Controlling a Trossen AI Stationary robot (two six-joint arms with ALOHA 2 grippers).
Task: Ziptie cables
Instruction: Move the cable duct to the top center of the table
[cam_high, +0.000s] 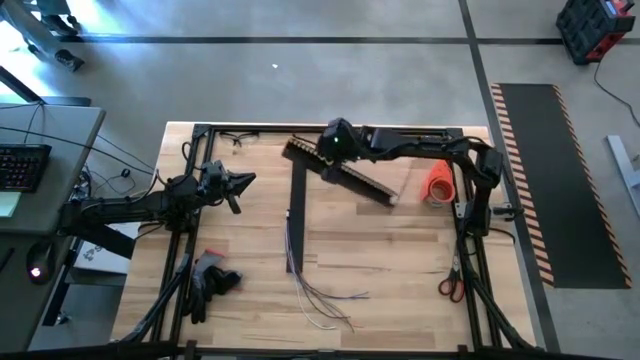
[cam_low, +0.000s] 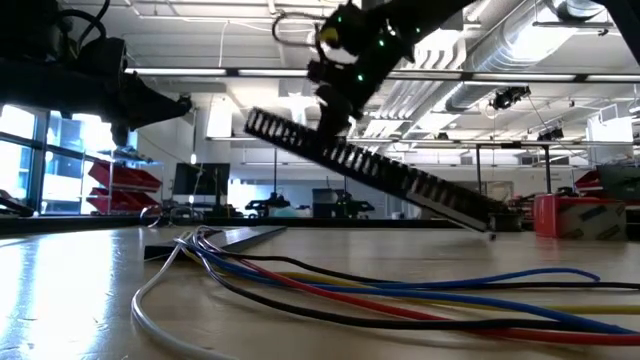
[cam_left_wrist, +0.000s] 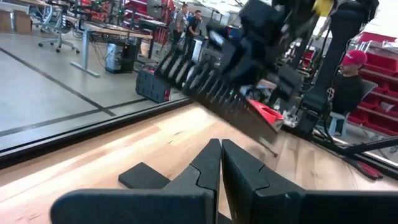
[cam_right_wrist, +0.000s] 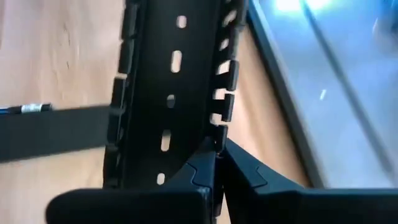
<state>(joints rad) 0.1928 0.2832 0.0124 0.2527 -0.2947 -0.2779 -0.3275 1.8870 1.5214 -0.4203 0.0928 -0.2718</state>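
My right gripper is over the table's far middle, shut on a long black slotted strip, which also shows in the low view. A second black strip lies flat at mid-table. The cables, a loose bunch of thin wires, lie on the table by its near end and fan out toward the near edge; they also show in the low view. My left gripper is shut and empty above the table's left side, pointing right. My right gripper pinches one toothed side wall of the slotted strip well in from the strip's far left end, one finger inside the channel and one outside. The strip slants down from the fingers toward the right. Its low end is at table level; whether it touches, I cannot tell.
An orange roll stands at the far right, close to the strip's low end. Red-handled scissors lie near the right edge. A dark bundle lies at the near left. A black frame edges the table.
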